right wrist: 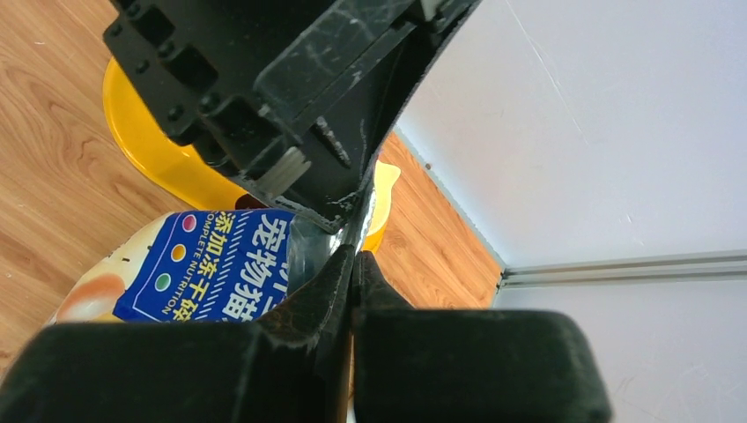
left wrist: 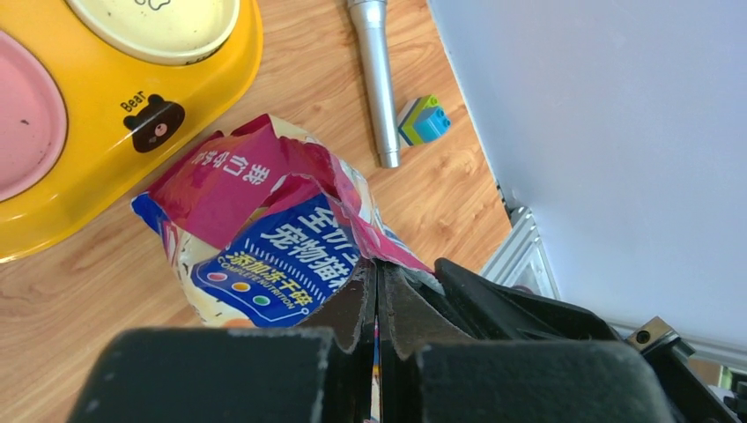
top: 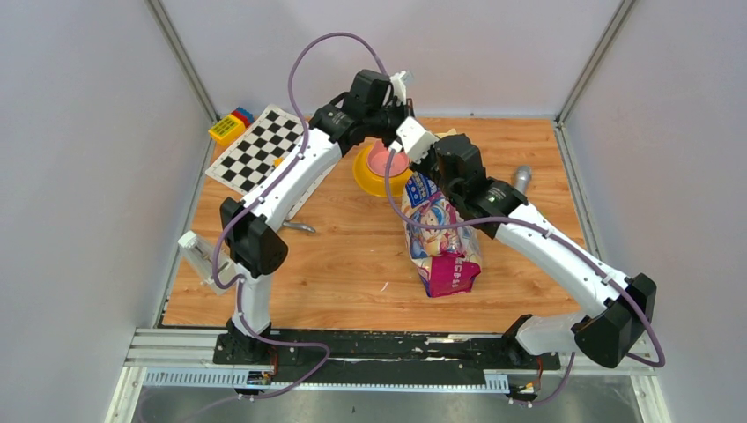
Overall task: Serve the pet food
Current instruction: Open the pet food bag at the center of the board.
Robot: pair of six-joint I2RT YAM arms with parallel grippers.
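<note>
Closest to your wrist cameras are the two grippers, and both are pinched tight on the bag. Your left gripper [left wrist: 377, 280] has its fingers pressed together, with a thin strip of the bag's [left wrist: 273, 238] torn pink-and-blue top caught between them. Your right gripper [right wrist: 354, 261] is closed the same way on a clear, shiny edge of the bag's mouth, and black parts of the left arm hang just above it.

From there, go down by size. The table [top: 352, 282] is wood-grained, and the bag rests near its middle, running from near to far in the top view. Your left arm [top: 291, 176] and right arm [top: 546, 242] both reach to the bag's far end and meet over it.

The pet food itself is hidden from you; only its bag shows, glossy blue and pink with a cartoon print.

The feeder [top: 368, 176] is yellow and sits just beyond the bag's far end, close beside it; you cannot tell whether they touch. Its pink bowl [left wrist: 26, 115] and cream bowl [left wrist: 159, 22] both face up.

A checkerboard [top: 260, 150] lies well apart from the bag, off to its far left in the top view, with a yellow block [top: 229, 128] at its far corner.

A silver torch [left wrist: 377, 79] lies on the wood off the bag's far right, apart from it. Green and blue blocks [left wrist: 423, 119] sit just past the torch, farther from the bag.
</note>
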